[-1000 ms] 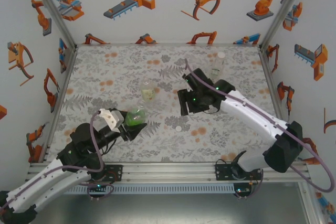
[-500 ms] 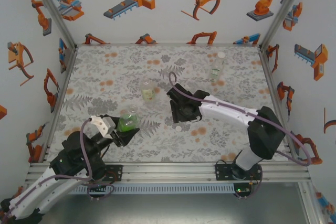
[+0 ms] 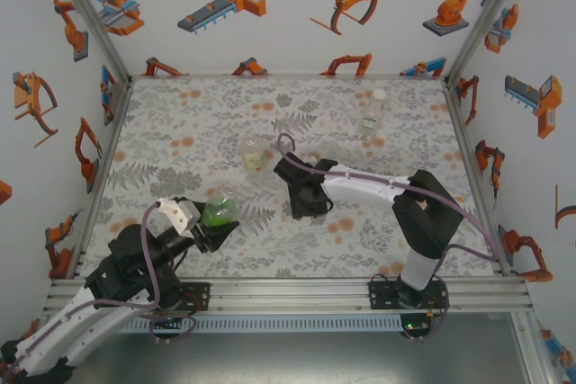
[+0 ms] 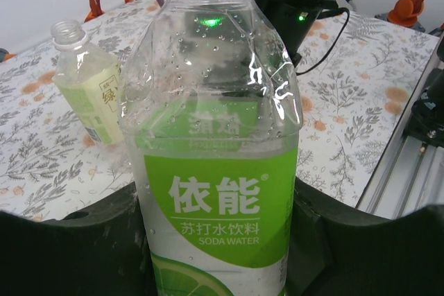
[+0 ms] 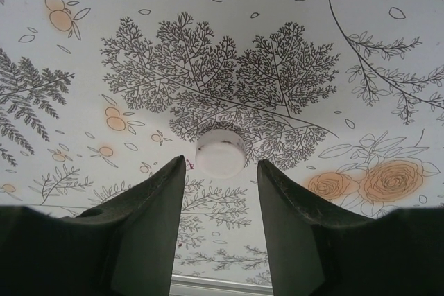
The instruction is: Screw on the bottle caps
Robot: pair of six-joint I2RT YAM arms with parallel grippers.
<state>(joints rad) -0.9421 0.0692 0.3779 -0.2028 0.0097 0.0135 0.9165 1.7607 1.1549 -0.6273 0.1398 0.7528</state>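
Observation:
My left gripper (image 3: 214,222) (image 4: 218,240) is shut on the green-labelled bottle (image 3: 219,211) (image 4: 215,171), holding it upright at the near left; its neck top runs out of the left wrist view. My right gripper (image 3: 304,207) (image 5: 220,164) is open and points down at the mat. A small white cap (image 5: 220,152) lies flat just beyond its fingertips, in line with the gap. The yellowish bottle (image 3: 254,157) (image 4: 87,84) stands uncapped mid-table. The colourless bottle (image 3: 371,116) stands at the far right with a white cap (image 3: 379,94) on it.
The floral mat (image 3: 180,123) covers the table between white walls with orange robot pictures. An aluminium rail (image 3: 297,290) runs along the near edge. The right arm's links (image 3: 378,191) stretch across the mat's right half.
My right gripper has swung left and nearer, coming down over the loose white cap. The left gripper drew the green bottle slightly nearer a second ago and has held still since.

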